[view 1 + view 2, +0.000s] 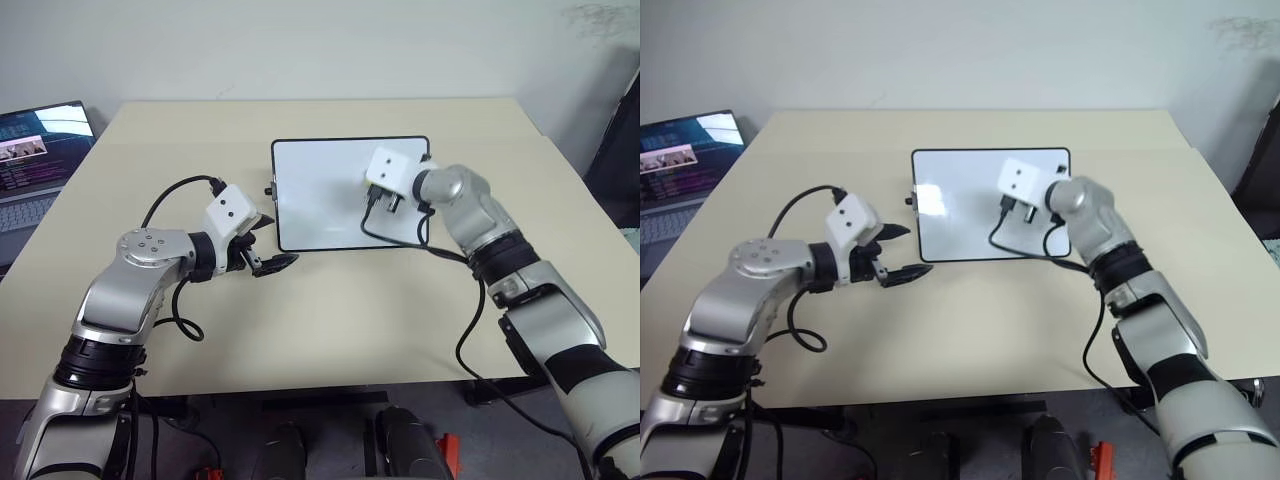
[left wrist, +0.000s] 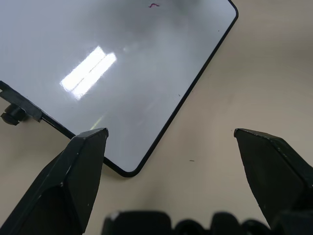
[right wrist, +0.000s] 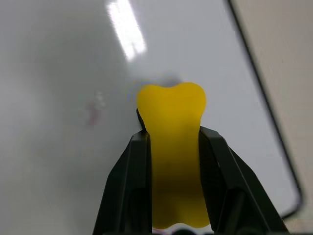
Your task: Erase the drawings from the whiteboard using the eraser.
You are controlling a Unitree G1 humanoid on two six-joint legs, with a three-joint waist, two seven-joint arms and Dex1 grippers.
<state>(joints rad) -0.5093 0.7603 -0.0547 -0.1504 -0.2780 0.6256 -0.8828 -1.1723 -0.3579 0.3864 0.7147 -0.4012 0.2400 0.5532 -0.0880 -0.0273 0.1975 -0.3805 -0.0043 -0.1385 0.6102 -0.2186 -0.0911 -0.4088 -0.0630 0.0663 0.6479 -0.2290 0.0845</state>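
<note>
My right gripper (image 3: 172, 142) pinches the yellow eraser (image 3: 172, 147) over the whiteboard (image 1: 320, 200), seemingly touching; left gripper (image 2: 168, 147) spread near its left edge.

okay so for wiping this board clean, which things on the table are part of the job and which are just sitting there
Part of the job:
whiteboard
eraser, clamped in the right gripper
red drawing left on the board

Just there:
laptop at the table's left edge
left gripper, open and empty

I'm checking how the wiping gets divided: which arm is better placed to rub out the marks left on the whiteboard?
Right. Its claw is shut on the yellow eraser over the whiteboard, beside a faint reddish mark. The left claw is open, holds nothing, and sits off the board's near corner.
</note>
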